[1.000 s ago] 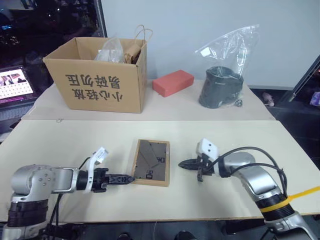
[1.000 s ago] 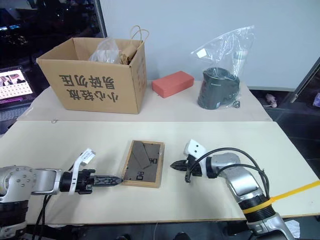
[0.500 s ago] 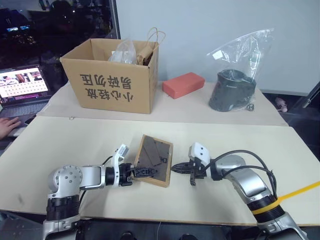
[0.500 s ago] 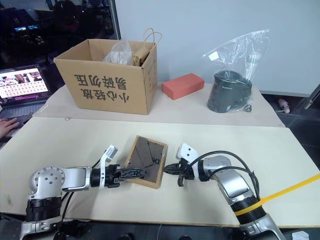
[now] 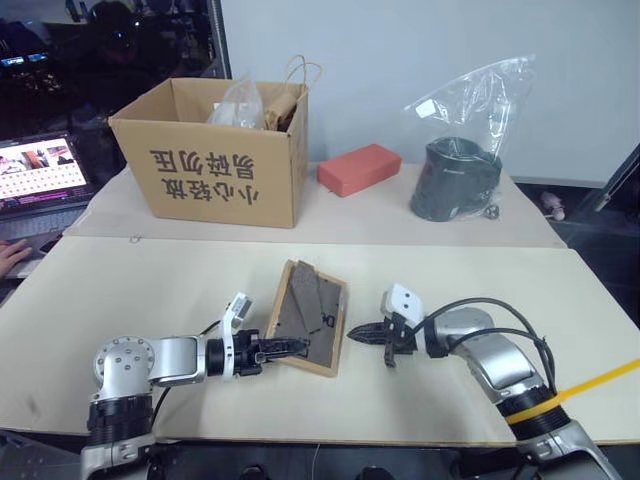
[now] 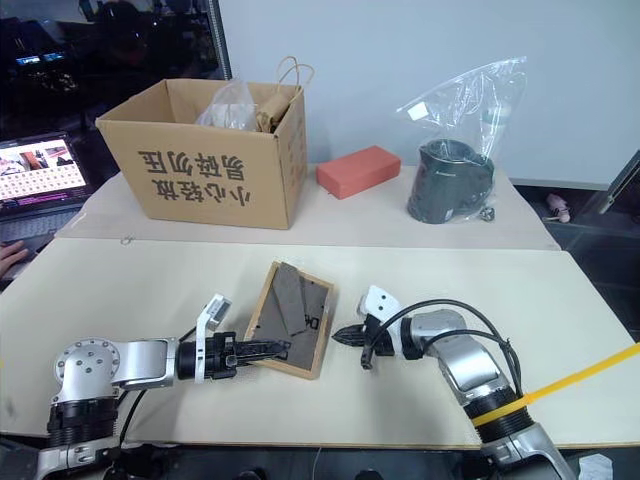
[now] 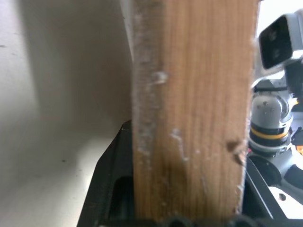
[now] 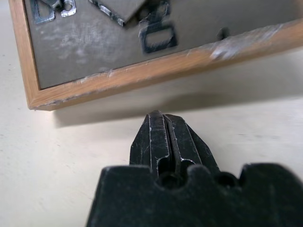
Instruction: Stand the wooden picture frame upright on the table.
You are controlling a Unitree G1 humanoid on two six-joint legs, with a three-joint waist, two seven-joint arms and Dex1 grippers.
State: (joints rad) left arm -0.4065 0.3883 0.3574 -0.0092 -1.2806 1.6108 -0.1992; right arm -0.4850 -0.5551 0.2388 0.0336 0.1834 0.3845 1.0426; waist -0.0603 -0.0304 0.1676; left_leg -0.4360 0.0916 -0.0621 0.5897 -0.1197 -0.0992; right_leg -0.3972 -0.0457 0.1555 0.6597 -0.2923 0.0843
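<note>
Two pale beige table [image 5: 150, 290] panels meet at a seam running across the scene, with a grey wall behind the far panel. We see the small light-wood picture frame [image 5: 310, 318], dark grey-brown back facing up, on the near panel, roughly midway along it and closer to the seam than to its near edge. Its one long side is raised off the table, so the frame sits tilted, and its fold-out stand stands slightly away from the back.

Our left gripper [image 5: 283, 347] reaches in from the left side with its two black fingers pinching the frame's near left edge; in the left wrist view the wooden rim [image 7: 189, 113] runs up between the fingers. Our right gripper [image 5: 362, 331] rests just beside the frame's right edge, its fingers [image 8: 165, 142] pressed together into a point with nothing between them. From the right wrist view, the tip is close to the wooden rim, apart from it.

On the far panel stand a brown cardboard box [image 5: 210, 165] with printed characters near the left corner, a red brick-shaped block [image 5: 359, 168] near the middle, and a dark round container in a clear plastic bag [image 5: 457, 170] toward the right. An open laptop [image 5: 40, 175] lies beyond the table's left edge.
</note>
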